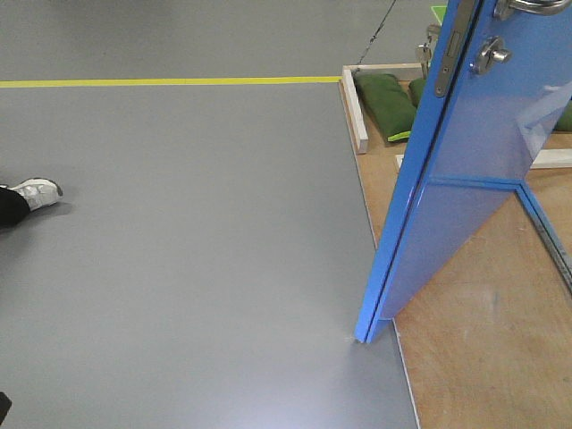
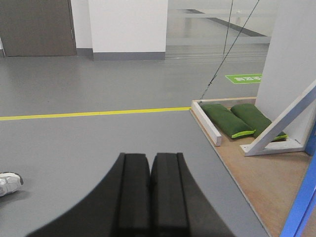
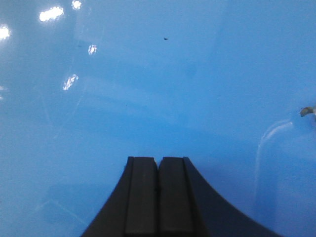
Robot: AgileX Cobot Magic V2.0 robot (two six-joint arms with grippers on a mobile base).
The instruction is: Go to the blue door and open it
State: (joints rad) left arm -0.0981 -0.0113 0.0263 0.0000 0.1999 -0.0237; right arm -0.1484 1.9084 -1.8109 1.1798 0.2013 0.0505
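Observation:
The blue door (image 1: 474, 170) stands ajar at the right of the front view, its edge turned toward me and its bottom corner out over the grey floor. A round silver lock (image 1: 491, 55), part of the lever handle (image 1: 534, 7) and the edge latch plate (image 1: 450, 54) show near the top. In the right wrist view the glossy blue door (image 3: 158, 74) fills the whole frame just ahead of my right gripper (image 3: 158, 160), which is shut with nothing in it. My left gripper (image 2: 150, 157) is shut and empty, pointing over the grey floor, with a strip of the blue door (image 2: 302, 207) at the far right.
The door stands on a wooden platform (image 1: 483, 357) with a white border strip (image 1: 355, 112). Green sandbags (image 2: 232, 121) weigh down a white wall panel with a diagonal brace (image 2: 284, 123). A yellow line (image 1: 170, 81) crosses the floor. A person's white shoe (image 1: 34, 192) is at the left.

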